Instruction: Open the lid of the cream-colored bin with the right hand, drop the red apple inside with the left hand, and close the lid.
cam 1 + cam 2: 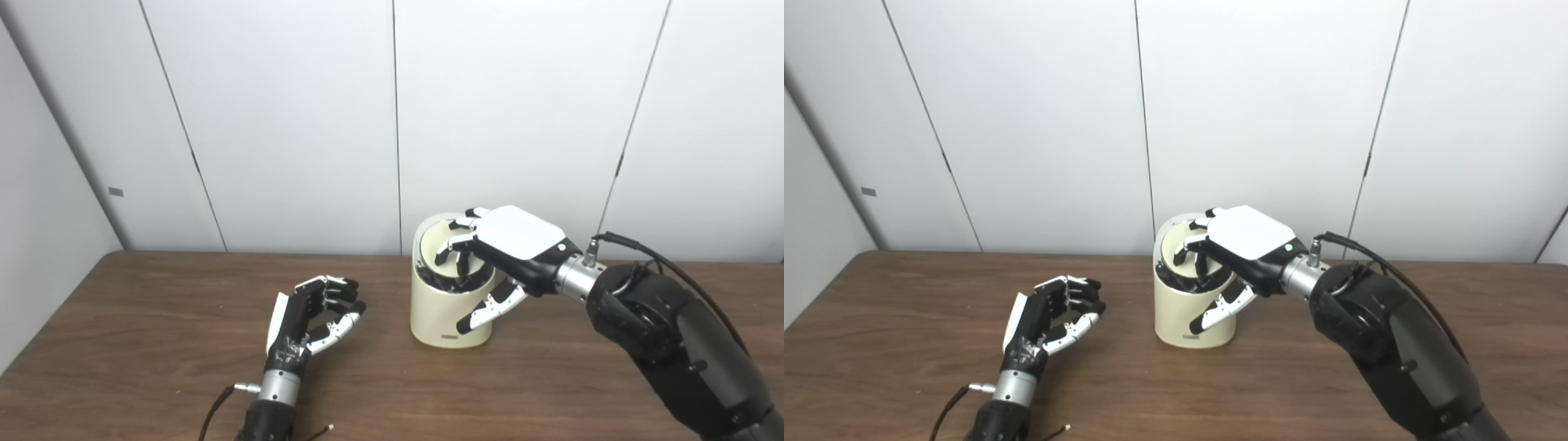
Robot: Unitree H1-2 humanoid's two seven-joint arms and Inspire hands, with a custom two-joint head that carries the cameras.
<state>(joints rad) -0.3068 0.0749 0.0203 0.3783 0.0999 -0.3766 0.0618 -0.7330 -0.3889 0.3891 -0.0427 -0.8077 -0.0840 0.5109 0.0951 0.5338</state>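
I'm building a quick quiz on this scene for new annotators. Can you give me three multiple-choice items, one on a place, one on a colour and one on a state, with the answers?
1. Where is the right hand?
A. Flat on the table far from the bin
B. At the top of the bin, fingers over its opening
C. Out of view

2. What colour is the bin?
A. Cream
B. Blue
C. Black

3. What is the left hand holding?
A. A red apple
B. The bin's lid
C. Nothing visible

Answers:
1 B: its fingers reach over the rim while the thumb hangs in front of the bin's outer wall.
2 A: the wall is pale cream against the brown table.
3 C: the hand is held above the table left of the bin, fingers curled around an empty gap; no apple shows in either view.
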